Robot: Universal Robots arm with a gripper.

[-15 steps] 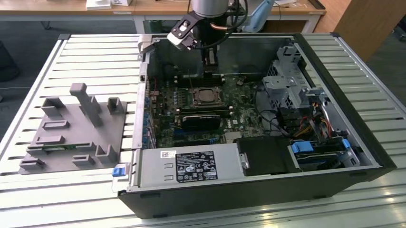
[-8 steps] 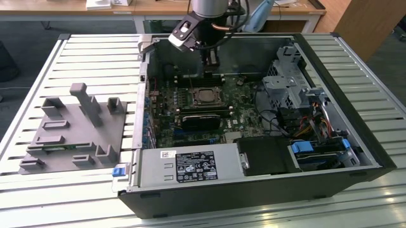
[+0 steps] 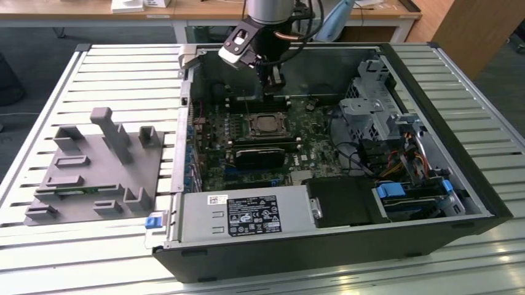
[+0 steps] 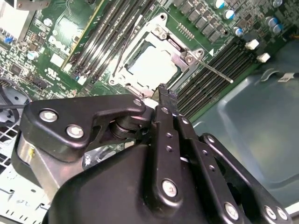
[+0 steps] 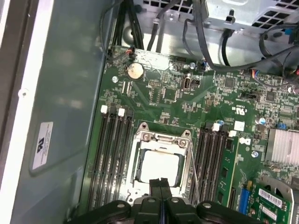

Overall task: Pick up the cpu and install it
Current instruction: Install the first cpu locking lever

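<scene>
The cpu (image 3: pixel 264 125) lies flat in the socket on the green motherboard (image 3: pixel 308 132), inside the open computer case. Its silver top shows in both wrist views (image 5: pixel 160 167) (image 4: pixel 152 65), ringed by the socket's metal frame (image 5: pixel 140 140). My gripper (image 3: pixel 273 86) hangs just above the board at the far side of the socket. Its two black fingers are pressed together with nothing between them (image 5: pixel 160 180) (image 4: pixel 166 93), a little above the cpu's edge.
Memory slots (image 5: pixel 112 154) flank the socket on both sides. A thin metal lever (image 4: pixel 215 72) sticks out beside the frame. The case holds a power supply (image 3: pixel 246 215), a drive cage (image 3: pixel 369 104) and loose cables (image 3: pixel 361 160). A grey tray (image 3: pixel 90 166) with upright fixtures sits at the exterior view's left.
</scene>
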